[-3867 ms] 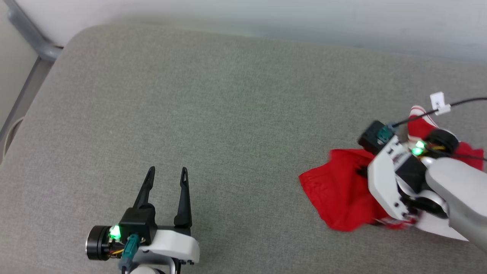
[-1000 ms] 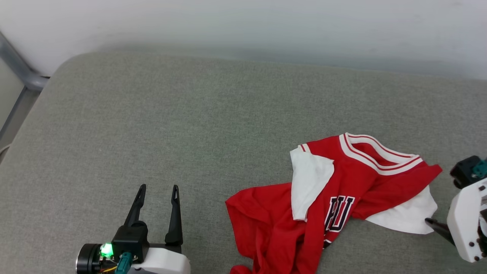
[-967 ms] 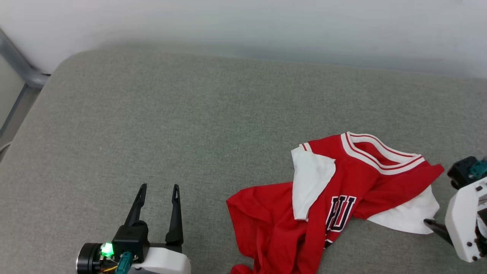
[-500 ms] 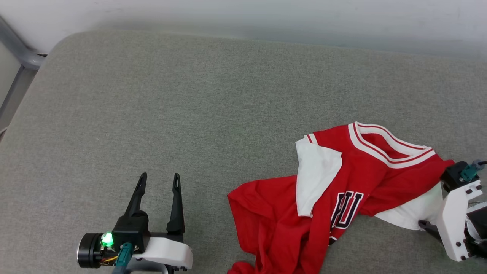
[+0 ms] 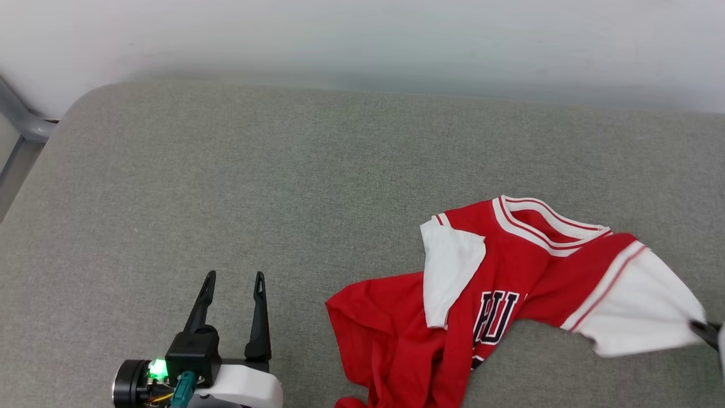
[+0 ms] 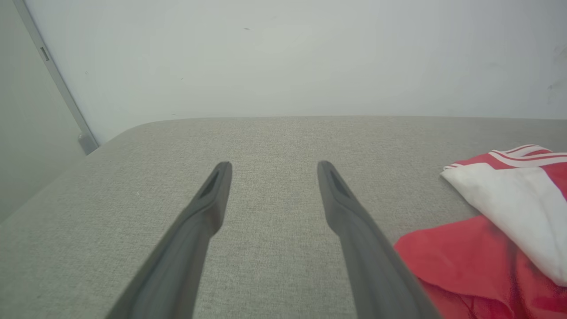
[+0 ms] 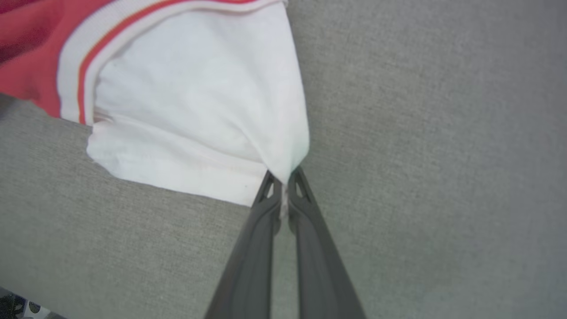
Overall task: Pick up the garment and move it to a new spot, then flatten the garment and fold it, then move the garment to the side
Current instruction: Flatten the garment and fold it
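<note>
— What did the head view show?
— The garment (image 5: 498, 283) lay crumpled on the grey cushion (image 5: 283, 170), well apart from my left gripper (image 5: 234, 276), to its right.
— And the left wrist view?
— Fingers were spread and empty, with red cloth near the finger at that view's right.
— The right wrist view?
— My right gripper (image 7: 282, 175) pinched the white sleeve (image 7: 199, 102) at its corner.

Red jersey (image 5: 510, 266): white short sleeves, red-white striped collar, black white-outlined letters partly showing. Crumpled, not flat, lower right of head frame on grey fabric surface (image 5: 283, 170). One sleeve folded over the chest. The other is stretched toward the right edge, tip pinched in right pincer (image 7: 282, 177). Hem bunched at bottom edge.
</note>
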Controlling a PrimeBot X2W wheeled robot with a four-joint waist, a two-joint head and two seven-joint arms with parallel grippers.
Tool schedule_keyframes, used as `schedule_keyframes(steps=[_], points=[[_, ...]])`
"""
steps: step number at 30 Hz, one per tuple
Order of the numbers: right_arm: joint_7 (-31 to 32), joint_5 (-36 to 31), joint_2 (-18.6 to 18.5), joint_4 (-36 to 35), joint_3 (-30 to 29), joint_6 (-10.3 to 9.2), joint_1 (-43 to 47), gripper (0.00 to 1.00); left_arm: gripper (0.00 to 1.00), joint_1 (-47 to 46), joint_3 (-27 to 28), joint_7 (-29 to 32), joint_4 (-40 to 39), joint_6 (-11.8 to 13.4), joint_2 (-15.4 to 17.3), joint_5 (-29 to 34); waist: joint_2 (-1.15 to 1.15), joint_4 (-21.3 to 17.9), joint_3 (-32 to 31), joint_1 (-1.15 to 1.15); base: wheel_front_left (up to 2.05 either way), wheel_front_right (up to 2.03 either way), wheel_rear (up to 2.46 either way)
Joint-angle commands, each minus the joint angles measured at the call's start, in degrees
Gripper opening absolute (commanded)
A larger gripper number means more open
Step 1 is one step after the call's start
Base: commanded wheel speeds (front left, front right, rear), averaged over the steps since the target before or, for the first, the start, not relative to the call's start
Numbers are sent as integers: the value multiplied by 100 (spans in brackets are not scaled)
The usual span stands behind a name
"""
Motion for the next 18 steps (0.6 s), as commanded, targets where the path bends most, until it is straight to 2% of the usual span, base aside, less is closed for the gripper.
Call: schedule_keyframes(steps=[1, 6, 9, 13, 14, 15, 18], points=[[76, 26, -117, 102, -149, -7, 285, 0, 100, 41, 17, -15, -15, 9, -2, 9, 0, -26, -38, 0, 0, 0, 0], [205, 46, -223, 504, -522, -7, 746, 0, 100, 68, 7, -15, 4, -12, -2, -5, 0, -13, -52, 0, 0, 0, 0], [301, 101, -86, 1009, -858, -7, 1078, 0, 100, 69, 13, -15, 0, -25, -3, 2, 0, 39, -46, 0, 0, 0, 0], [333, 36, 131, 1358, -977, -7, 1187, 0, 100, 84, 35, -15, 9, -37, -3, 26, 0, 76, -48, 0, 0, 0, 0], [298, 39, 208, 1392, -993, -6, 1167, 41, 100, 88, 38, -15, 16, -40, -3, 29, 0, 79, -57, 0, 0, 0, 0], [231, -13, 244, 1393, -1008, -5, 1125, 100, 100, 93, 41, -15, 24, -38, -2, 30, 0, 83, -73, 0, 0, 0, 0], [-107, -142, 300, 1259, -1111, -5, 930, 100, 100, 128, 72, -15, 42, -44, -2, 32, 0, 66, -129, 0, 0, 0, 0]])
